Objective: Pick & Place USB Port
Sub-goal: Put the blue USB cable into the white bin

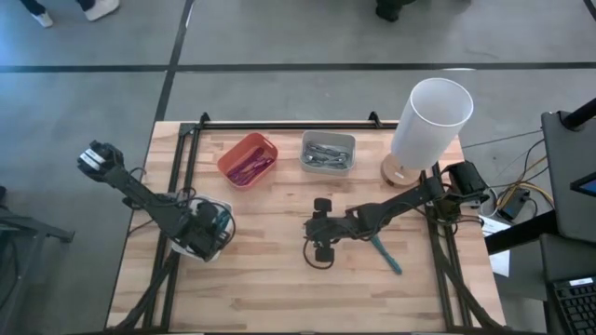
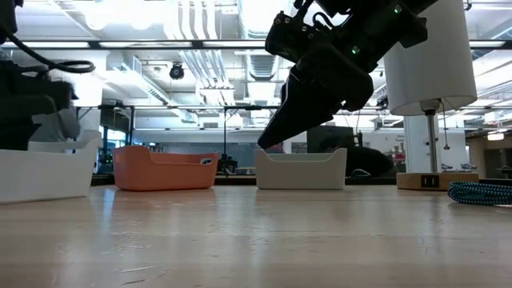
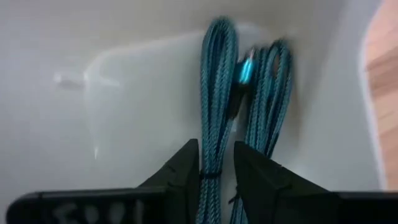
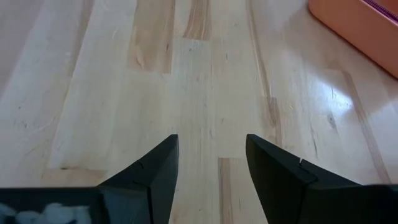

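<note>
A coiled teal braided USB cable (image 3: 217, 81) is in a white bin (image 3: 124, 93) on the table's left part (image 1: 216, 244). My left gripper (image 3: 216, 152) reaches down into this bin and is shut on one bundle of the cable's strands; a second bundle (image 3: 268, 106) lies beside it. Another teal cable (image 1: 386, 253) rests flat on the wood near the right arm, also seen in the low view (image 2: 480, 192). My right gripper (image 1: 321, 233) (image 4: 211, 149) hovers open above bare wood at the table's middle, touching nothing. My left gripper pinches a bundle of the teal cable's strands (image 3: 214, 134) between its two fingers, coming from above into the white bin. The fingers lie along the strands. The rest of the coil is lifted off the bin's floor.
An orange bin (image 1: 249, 158) and a grey bin (image 1: 328, 152) with metal parts stand toward the far edge. A lamp with a white shade (image 1: 428, 116) stands at the far right. Bare wood lies under and around the right gripper (image 2: 276, 136).
</note>
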You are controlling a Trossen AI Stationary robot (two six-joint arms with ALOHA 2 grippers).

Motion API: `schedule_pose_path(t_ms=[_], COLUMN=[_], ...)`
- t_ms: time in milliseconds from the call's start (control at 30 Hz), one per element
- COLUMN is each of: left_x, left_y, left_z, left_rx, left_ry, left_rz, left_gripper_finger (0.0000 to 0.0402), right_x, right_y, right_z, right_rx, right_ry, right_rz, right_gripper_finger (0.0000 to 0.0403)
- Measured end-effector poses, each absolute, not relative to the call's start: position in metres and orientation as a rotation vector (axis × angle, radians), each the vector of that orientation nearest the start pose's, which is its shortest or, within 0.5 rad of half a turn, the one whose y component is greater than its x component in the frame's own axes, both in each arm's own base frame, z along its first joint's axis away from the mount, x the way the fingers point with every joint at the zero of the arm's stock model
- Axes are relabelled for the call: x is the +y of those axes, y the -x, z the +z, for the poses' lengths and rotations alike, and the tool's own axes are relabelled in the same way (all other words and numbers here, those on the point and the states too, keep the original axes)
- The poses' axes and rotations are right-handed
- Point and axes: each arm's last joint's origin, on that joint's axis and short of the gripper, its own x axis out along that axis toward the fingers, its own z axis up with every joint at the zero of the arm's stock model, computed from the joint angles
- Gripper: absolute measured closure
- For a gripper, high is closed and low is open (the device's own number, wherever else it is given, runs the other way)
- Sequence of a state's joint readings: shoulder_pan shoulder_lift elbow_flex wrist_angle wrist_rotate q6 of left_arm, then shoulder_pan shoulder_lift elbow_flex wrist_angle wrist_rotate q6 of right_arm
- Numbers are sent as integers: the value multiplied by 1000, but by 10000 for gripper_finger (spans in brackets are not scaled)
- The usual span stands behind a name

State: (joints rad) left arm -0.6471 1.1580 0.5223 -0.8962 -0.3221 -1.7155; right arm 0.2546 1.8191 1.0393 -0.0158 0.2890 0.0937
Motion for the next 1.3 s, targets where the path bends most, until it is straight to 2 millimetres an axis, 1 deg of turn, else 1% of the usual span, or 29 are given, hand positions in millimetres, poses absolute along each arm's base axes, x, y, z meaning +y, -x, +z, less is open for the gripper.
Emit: schedule_pose_path(t_ms=[400, 600, 800, 1033, 1133, 1300], left_x=[-78, -73, -72, -75, -76, -77], left_y=[-142, -150, -165, -172, -176, -180], left_z=[157, 164, 185, 217, 229, 241], left_rx=[925, 926, 922, 940, 896, 844], left_ry=[650, 592, 516, 445, 429, 373], left_rz=[793, 773, 705, 664, 655, 637], left_gripper_finger=[309, 309, 309, 309, 309, 309], right_x=[85, 85, 86, 84, 85, 93], right_y=[-358, -358, -362, -356, -353, -349], right_z=[162, 162, 169, 181, 187, 195], right_rx=[763, 763, 771, 1001, 1064, 1150], right_ry=[125, 125, 113, 23, -15, -80], right_rz=[-68, -69, -75, -175, -211, -146], right_gripper_finger=[220, 218, 220, 220, 220, 218])
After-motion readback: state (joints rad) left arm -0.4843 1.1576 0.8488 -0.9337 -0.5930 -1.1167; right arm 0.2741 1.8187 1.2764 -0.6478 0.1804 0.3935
